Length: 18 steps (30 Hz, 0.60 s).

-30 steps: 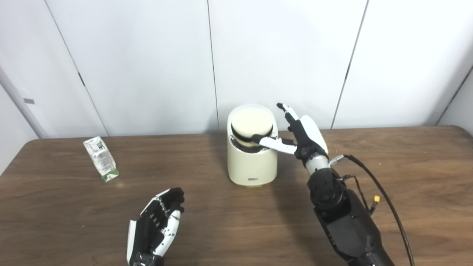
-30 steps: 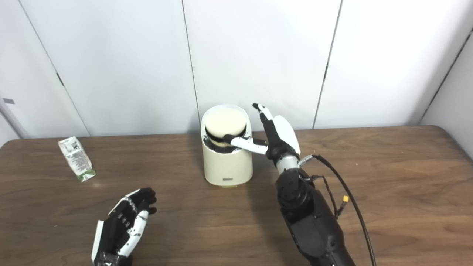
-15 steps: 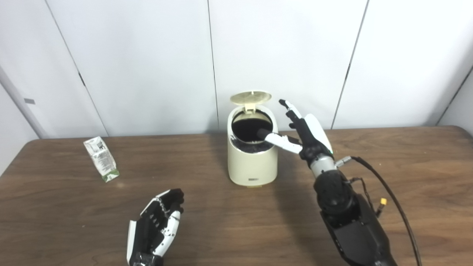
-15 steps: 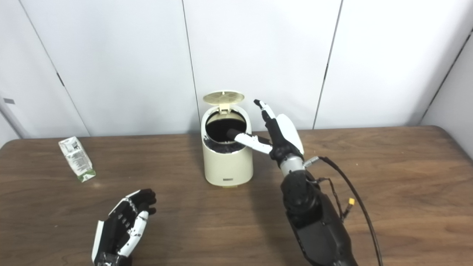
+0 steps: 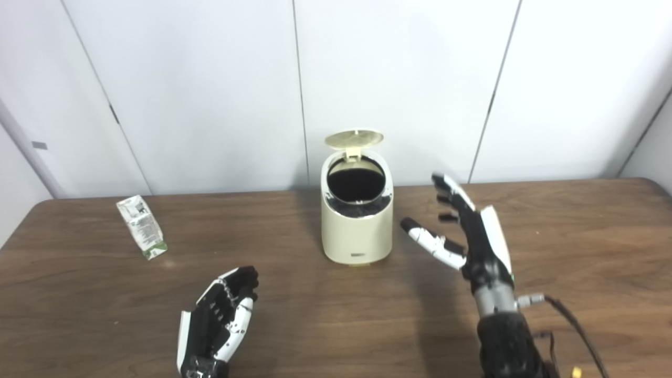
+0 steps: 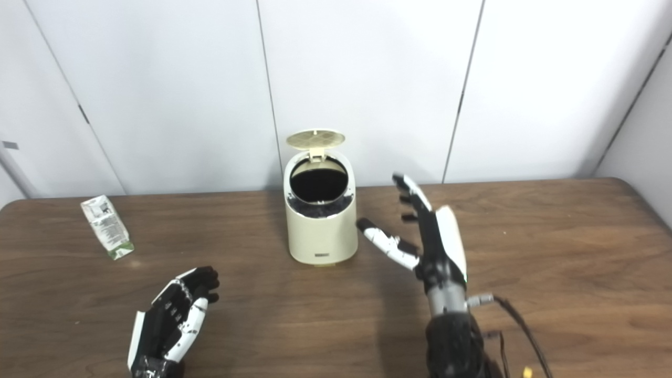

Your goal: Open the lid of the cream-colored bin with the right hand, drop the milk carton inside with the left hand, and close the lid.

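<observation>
Two hands are in view and neither holds anything. The left hand [image 5: 218, 320] rests low over the table [image 5: 577, 220] near its front edge, fingers loosely curled and slightly apart. The right hand [image 5: 470, 233] stands upright just right of the cream-colored bin [image 5: 357, 231], fingers spread, thumb pointing toward the bin wall without touching it.

The milk carton [image 5: 142, 227] lies on its side near the far left of the table, well apart from both hands. From the left hand it bears at about 11 o'clock. Its long axis runs roughly from 11 o'clock to 5 o'clock, the green end toward the robot. The bin bears at about 1 o'clock from the left hand. The left hand is clearly the nearer one to the carton; the bin stands between the carton and the right hand.

Change from the earlier frames: one second ago the lid [image 5: 354, 138] lay over the opening, with the right thumb at its edge. The lid now stands raised at the back, exposing the dark interior. The right hand has withdrawn from the rim toward the robot. The left hand and carton are unchanged. By judgement, the opening step is complete and the carton pickup follows.
</observation>
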Tool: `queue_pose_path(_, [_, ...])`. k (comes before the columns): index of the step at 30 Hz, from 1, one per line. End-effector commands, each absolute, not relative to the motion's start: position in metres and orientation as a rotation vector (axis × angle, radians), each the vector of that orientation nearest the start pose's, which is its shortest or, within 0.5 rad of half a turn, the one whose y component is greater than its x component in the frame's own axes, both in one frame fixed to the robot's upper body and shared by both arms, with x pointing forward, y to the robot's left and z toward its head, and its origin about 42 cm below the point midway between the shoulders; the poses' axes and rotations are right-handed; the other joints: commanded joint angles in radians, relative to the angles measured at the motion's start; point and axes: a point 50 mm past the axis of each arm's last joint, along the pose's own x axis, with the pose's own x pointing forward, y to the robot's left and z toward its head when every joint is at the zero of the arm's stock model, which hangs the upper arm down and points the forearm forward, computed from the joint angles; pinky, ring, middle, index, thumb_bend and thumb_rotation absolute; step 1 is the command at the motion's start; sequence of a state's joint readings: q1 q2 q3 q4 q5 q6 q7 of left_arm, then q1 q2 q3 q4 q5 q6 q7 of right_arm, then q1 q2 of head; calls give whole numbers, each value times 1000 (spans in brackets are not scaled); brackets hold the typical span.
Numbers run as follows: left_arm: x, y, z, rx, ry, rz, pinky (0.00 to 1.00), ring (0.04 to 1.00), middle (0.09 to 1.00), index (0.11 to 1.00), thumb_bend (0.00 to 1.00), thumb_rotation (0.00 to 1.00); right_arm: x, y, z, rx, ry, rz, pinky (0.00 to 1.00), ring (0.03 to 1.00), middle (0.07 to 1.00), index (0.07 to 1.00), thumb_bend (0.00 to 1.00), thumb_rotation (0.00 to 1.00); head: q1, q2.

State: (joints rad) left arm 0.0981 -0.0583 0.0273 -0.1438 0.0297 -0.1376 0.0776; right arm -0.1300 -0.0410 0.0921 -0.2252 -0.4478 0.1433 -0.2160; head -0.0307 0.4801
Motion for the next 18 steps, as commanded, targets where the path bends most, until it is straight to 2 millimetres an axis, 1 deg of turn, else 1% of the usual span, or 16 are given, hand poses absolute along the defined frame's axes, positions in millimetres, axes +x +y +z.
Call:
queue_pose_path(1, [257,213,128,-30,-250,141,660,724,720,705,267,298,298,-201,202,-379,-446,-211,661,768,784,773,209,472,-1,2])
queue_pose_path(2, [257,214,128,-30,-250,140,660,724,720,704,266,293,292,-203,198,-354,-458,-199,643,757,778,768,196,430,-2,1])
queue_pose_path(3, [257,214,128,-30,-250,139,663,726,722,705,265,290,289,-204,195,-336,-466,-191,628,747,775,764,183,356,-2,1])
queue_pose_path(4, [257,214,128,-31,-250,139,664,727,723,705,264,287,287,-205,193,-323,-472,-186,620,742,773,762,177,311,-2,1])
queue_pose_path(6, [257,216,129,-28,-252,140,667,727,724,706,262,283,272,-211,180,-272,-468,-172,620,735,765,750,175,253,-8,2])
queue_pose_path(7, [257,217,129,-26,-252,142,670,727,723,704,263,285,265,-213,174,-255,-459,-169,615,724,756,738,184,240,-10,2])
queue_pose_path(9, [256,218,129,-23,-253,146,668,726,721,702,267,294,256,-217,166,-240,-443,-165,611,715,750,724,204,279,-11,2])
queue_pose_path(12, [256,219,128,-19,-253,149,665,726,719,701,268,299,249,-222,156,-227,-427,-162,614,721,752,727,221,274,-15,3])
queue_pose_path(14, [257,220,128,-17,-253,150,657,724,718,698,266,292,247,-225,150,-219,-419,-164,626,729,757,736,226,252,-19,1])
queue_pose_path(18, [256,220,130,-19,-251,147,669,730,724,705,254,280,248,-227,146,-212,-422,-161,624,724,753,736,239,284,-19,1])
